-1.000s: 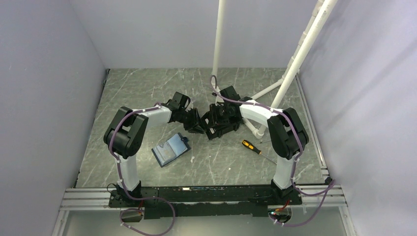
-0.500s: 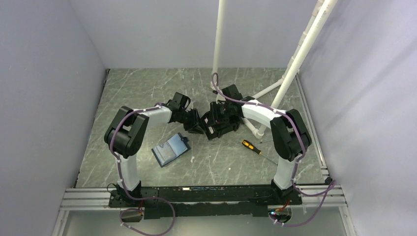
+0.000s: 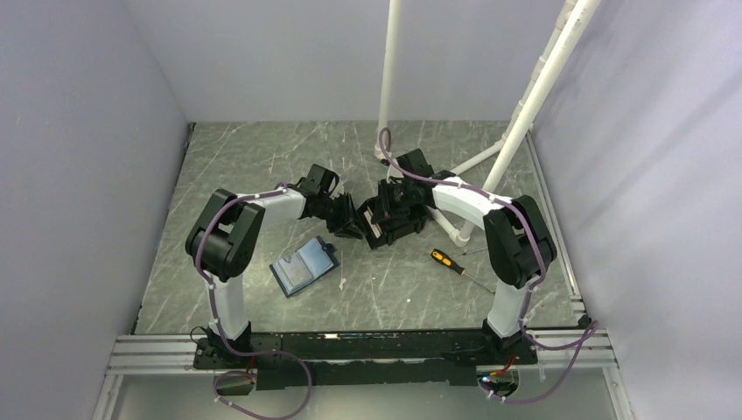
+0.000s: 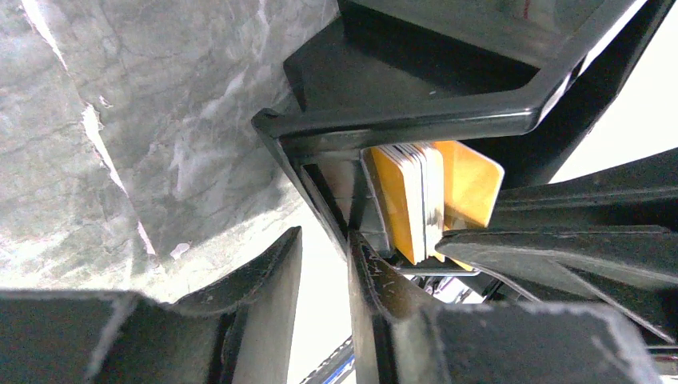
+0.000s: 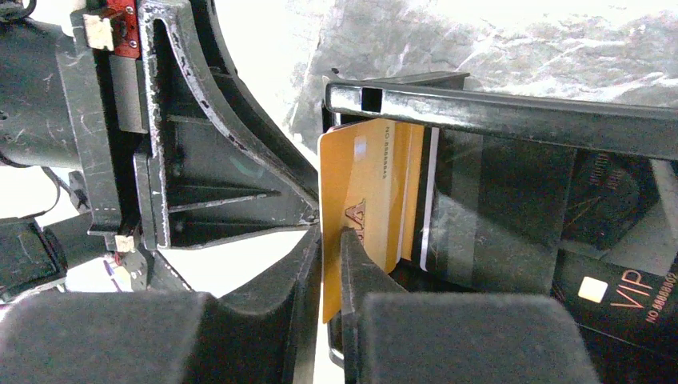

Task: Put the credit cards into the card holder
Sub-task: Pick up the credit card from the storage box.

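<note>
A black open box (image 3: 401, 217) stands mid-table with several credit cards upright in it. In the right wrist view my right gripper (image 5: 330, 240) is shut on the lower edge of an orange-gold card (image 5: 360, 172) at the box's (image 5: 496, 112) end; a whitish card edge (image 5: 429, 192) stands behind it. My left gripper (image 4: 324, 240) is open, its jaws astride the box wall (image 4: 320, 192) beside the card stack (image 4: 409, 200). From above, both grippers meet at the box, left (image 3: 353, 225) and right (image 3: 378, 223). The dark-blue card holder (image 3: 304, 267) lies open on the table, near left of them.
An orange-handled screwdriver (image 3: 448, 261) lies to the right of the box. White pipes (image 3: 535, 92) rise at the back right, one more (image 3: 389, 70) at the back middle. A black card marked VIP (image 5: 620, 296) lies low at the right of the right wrist view.
My right arm's elbow has shifted slightly to the right. Both grippers stay at the box; the card holder and the screwdriver have not moved.
</note>
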You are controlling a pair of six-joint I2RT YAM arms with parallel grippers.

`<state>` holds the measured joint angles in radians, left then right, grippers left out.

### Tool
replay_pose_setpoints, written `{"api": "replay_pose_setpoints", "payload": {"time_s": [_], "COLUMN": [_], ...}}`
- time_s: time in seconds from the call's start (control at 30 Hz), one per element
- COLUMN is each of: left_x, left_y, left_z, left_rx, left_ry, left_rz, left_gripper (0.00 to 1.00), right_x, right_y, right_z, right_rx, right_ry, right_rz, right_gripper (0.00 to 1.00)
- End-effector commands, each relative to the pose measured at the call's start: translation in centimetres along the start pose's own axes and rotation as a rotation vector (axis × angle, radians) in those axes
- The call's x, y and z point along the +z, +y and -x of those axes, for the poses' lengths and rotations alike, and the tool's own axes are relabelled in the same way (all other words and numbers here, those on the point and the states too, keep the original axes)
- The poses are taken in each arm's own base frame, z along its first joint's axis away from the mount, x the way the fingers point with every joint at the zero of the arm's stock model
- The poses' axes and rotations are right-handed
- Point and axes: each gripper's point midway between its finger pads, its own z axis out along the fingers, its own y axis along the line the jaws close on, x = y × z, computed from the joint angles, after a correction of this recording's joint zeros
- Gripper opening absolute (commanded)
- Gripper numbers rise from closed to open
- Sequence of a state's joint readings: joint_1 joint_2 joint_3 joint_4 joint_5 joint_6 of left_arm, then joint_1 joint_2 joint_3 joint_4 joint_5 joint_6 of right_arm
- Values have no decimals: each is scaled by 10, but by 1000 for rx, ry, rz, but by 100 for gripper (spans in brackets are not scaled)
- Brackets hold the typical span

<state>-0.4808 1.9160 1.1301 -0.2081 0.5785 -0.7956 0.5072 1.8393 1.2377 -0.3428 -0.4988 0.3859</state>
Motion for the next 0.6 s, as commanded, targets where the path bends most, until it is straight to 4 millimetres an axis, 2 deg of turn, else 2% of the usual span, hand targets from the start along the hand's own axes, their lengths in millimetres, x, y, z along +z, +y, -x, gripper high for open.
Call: {"api": "replay_pose_setpoints", "payload": {"time_s": [0.0, 0.17, 0.3, 0.47, 0.57], "left_x": [-4, -6, -16, -47, -79], "left_y": [-12, -11, -14, -20, -25], "left_z": [11, 10, 11, 12, 14], "left_rx": [47, 37, 31, 28, 29], "left_ry": [-32, -40, -65, -111, -154], "left_rz": [-23, -16, -15, -25, -54], "left_gripper": [33, 32, 41, 52, 58], "right_x": [-25, -33, -42, -62, -80], "right_y": [29, 23, 21, 23, 24], "right_z": [19, 23, 32, 46, 58], "right_rx": [-52, -57, -64, -92, -119], "right_ry": [-67, -90, -122, -178, -226], "right_rz": [49, -13, -66, -133, -183], "right_gripper": [10, 1, 0, 0, 0]}}
